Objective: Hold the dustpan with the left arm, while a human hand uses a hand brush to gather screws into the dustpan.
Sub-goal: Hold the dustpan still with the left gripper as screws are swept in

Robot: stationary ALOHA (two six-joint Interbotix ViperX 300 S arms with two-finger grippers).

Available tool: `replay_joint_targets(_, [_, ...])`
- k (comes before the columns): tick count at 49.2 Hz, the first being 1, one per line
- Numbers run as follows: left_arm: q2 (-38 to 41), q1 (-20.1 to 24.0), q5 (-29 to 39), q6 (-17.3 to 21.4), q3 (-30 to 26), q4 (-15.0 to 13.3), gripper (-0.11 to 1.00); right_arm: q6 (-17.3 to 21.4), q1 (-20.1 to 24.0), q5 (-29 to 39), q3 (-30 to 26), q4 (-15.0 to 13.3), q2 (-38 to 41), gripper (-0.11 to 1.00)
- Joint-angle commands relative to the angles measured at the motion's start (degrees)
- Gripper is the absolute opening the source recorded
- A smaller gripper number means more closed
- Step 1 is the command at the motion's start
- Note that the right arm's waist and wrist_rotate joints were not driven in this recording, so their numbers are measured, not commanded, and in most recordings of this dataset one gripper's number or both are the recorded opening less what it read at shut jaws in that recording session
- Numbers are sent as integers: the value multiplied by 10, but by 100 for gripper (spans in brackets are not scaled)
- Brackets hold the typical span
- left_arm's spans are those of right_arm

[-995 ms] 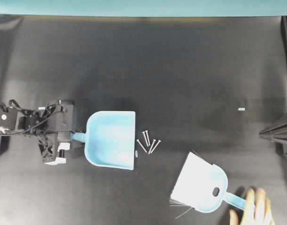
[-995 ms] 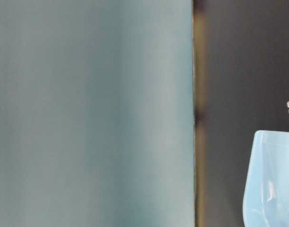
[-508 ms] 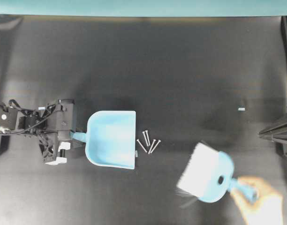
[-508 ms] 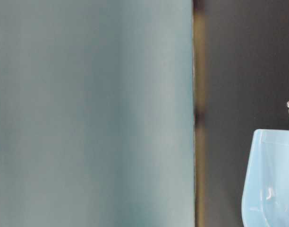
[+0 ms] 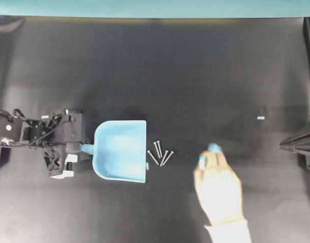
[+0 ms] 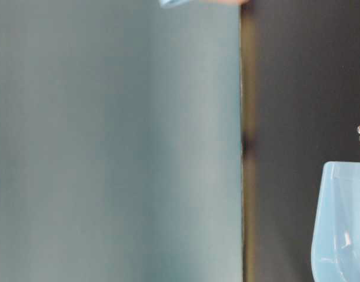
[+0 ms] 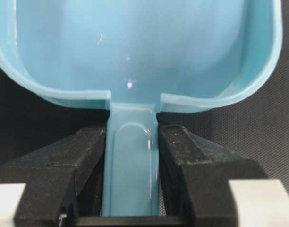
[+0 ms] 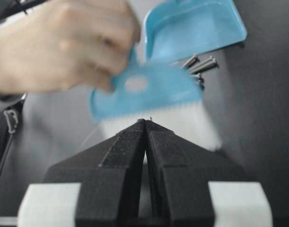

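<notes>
At the left, the black cabled left arm's gripper [image 5: 76,149] has its jaws closed on the short handle of the light blue plastic scoop-shaped dustpan [image 5: 120,150], the two black fingers [image 7: 83,156] pressed against either side of the handle, as the left wrist view shows. The pan lies flat on the black table [image 5: 170,71], its straight front edge facing the four small silver screws [image 5: 160,152], which lie in a loose cluster just beside that edge, none inside the pan. Right of the screws, near but apart from them, the bare human hand [image 5: 218,187] in a white cuff carries the light blue hand brush [image 8: 151,97], white bristles pointing down. The right gripper [image 8: 145,124] is parked with its jaws shut, empty. I'd say the sweep is about to begin: the brush should land beyond the screws and draw them toward the pan while the arm keeps it steady.
</notes>
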Motion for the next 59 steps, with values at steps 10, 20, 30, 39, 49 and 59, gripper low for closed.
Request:
replay_joint_targets(10, [0, 11, -5, -1, 3, 1, 29, -1, 0, -6, -3, 0, 2, 0])
replay_joint_targets(20, [3, 11, -4, 1, -4, 1, 29, 0, 0, -7, -4, 1, 2, 0])
replay_joint_targets(30, [4, 11, -2, 1, -3, 2, 29, 0, 0, -7, -3, 0, 2, 0])
replay_joint_targets(39, [5, 11, -8, -1, -3, 1, 29, -1, 0, -6, -4, 1, 2, 0])
replay_joint_targets(49, [5, 11, -16, -1, 2, 2, 29, 0, 0, -7, -4, 0, 2, 0])
replay_joint_targets(59, [3, 13, -57, -1, 17, 1, 29, 0, 0, -6, -4, 0, 2, 0])
